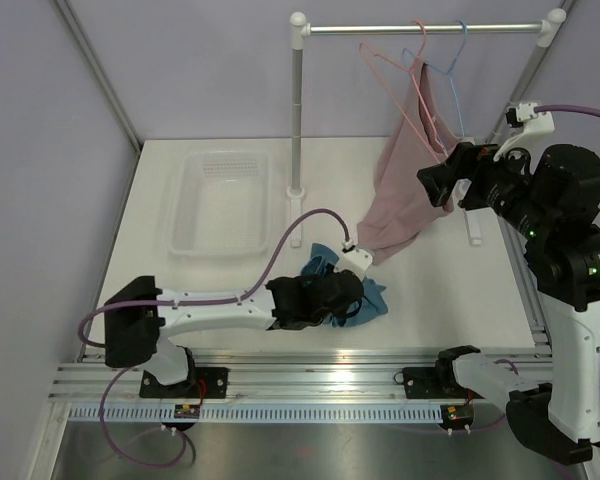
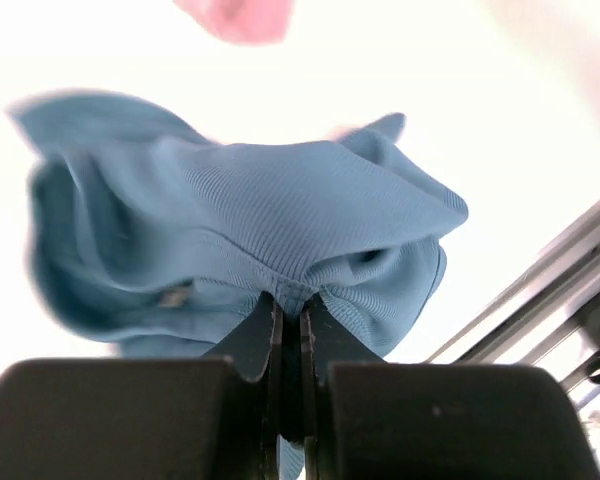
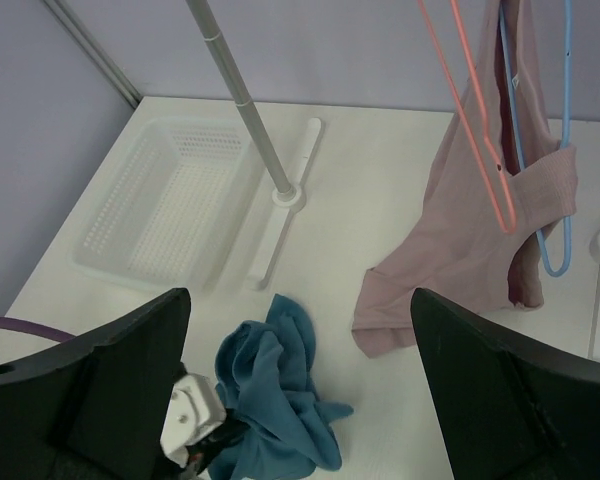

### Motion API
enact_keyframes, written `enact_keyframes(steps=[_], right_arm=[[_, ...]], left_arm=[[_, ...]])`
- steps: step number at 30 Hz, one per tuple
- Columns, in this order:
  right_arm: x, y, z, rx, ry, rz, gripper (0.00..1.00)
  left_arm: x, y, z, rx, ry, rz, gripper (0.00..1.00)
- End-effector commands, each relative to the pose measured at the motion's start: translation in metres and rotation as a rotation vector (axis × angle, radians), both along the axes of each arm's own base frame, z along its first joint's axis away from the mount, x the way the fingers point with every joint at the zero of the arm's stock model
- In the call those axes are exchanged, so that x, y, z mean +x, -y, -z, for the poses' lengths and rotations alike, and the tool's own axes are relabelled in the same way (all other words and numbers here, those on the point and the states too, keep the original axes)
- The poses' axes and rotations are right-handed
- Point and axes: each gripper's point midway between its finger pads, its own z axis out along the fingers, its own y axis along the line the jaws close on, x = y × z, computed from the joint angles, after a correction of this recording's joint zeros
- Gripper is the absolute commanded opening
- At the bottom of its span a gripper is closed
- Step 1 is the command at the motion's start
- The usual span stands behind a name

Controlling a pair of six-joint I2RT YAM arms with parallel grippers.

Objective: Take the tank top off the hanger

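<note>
One teal tank top [image 1: 373, 298], and it's bunched in the left gripper, being lifted off the bench [image 1: 450, 300], near the front edge and about the middle. It isn't touching the pink hanger [image 3: 507, 218] anywhere. That one hangs bare on the rail [image 1: 420, 30] near the middle.

The left gripper [image 2: 291, 315] is clenched on a fold of the top. In the wrist view the two jaws are pressed together with a hem pinched between them. The right gripper [image 1: 442, 180] is up high on the right with its jaws spread wide and nothing in them, just beside the mauve top [image 1: 400, 200] on the blue hanger [image 3: 566, 100].

So by my read the removal itself is done and what's left is carrying the top to the basket and letting go cleanly. I'd open the jaws fully once the bundle is over the basket, then back straight out low along the arm's own line. That way the fabric doesn't cling to a finger and get dragged. Lifting away before they're open would probably just haul the whole heap up again.

Material-wise, the top is a fine ribbed knit, soft and floppy, bunched in deep loose folds with a stitched hem edge. Both hangers are thin, smooth wire. The mauve top looks like a similar knit, draped with one corner reaching down toward the bench. There's a white perforated plastic basket [image 1: 183, 200] at the far left, well apart from everything.
</note>
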Motion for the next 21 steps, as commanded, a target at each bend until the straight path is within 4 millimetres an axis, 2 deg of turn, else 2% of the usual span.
enact_keyframes(steps=[1,3,4,6,7,8,9,10,12,13,15,16,18,19,21], right_arm=[[0.000,0.002,-0.005,0.004,0.032,0.014,0.99],[-0.002,0.005,-0.003,-0.004,0.028,0.026,1.00],[-0.002,0.006,-0.001,-0.012,0.025,0.030,0.99],[-0.005,0.009,0.000,-0.016,0.026,0.042,0.99],[-0.005,0.010,0.002,-0.018,0.022,0.046,0.99],[-0.006,0.011,0.004,-0.021,0.018,0.049,0.99],[-0.006,0.012,0.004,-0.022,0.018,0.055,0.99],[-0.006,0.012,0.006,-0.023,0.015,0.056,0.99],[-0.006,0.013,0.008,-0.024,0.012,0.059,0.99],[-0.006,0.013,0.009,-0.026,0.008,0.061,0.99],[-0.004,0.013,0.012,-0.028,-0.001,0.062,0.99],[-0.003,0.012,0.015,-0.030,-0.009,0.061,0.99],[-0.001,0.012,0.018,-0.030,-0.015,0.061,0.99],[0.000,0.012,0.021,-0.032,-0.023,0.061,1.00],[0.001,0.012,0.026,-0.036,-0.031,0.063,1.00]], left_arm=[[0.028,-0.023,-0.075,-0.052,0.149,-0.111,0.00],[0.037,-0.036,-0.108,-0.084,0.193,-0.151,0.00],[0.044,-0.049,-0.114,-0.058,0.207,-0.176,0.00],[0.054,-0.066,-0.150,-0.104,0.246,-0.222,0.00],[0.060,-0.075,-0.160,-0.106,0.259,-0.239,0.00],[0.073,-0.092,-0.169,-0.106,0.267,-0.285,0.00],[0.078,-0.099,-0.186,-0.137,0.276,-0.299,0.00],[0.089,-0.119,-0.200,-0.151,0.292,-0.343,0.00],[0.097,-0.132,-0.223,-0.197,0.308,-0.362,0.00],[0.107,-0.150,-0.234,-0.210,0.326,-0.401,0.00],[0.117,-0.165,-0.246,-0.227,0.335,-0.426,0.00],[0.128,-0.182,-0.257,-0.227,0.349,-0.474,0.00],[0.139,-0.194,-0.264,-0.230,0.350,-0.493,0.00],[0.149,-0.212,-0.274,-0.237,0.359,-0.538,0.00],[0.166,-0.227,-0.271,-0.230,0.335,-0.575,0.00]])
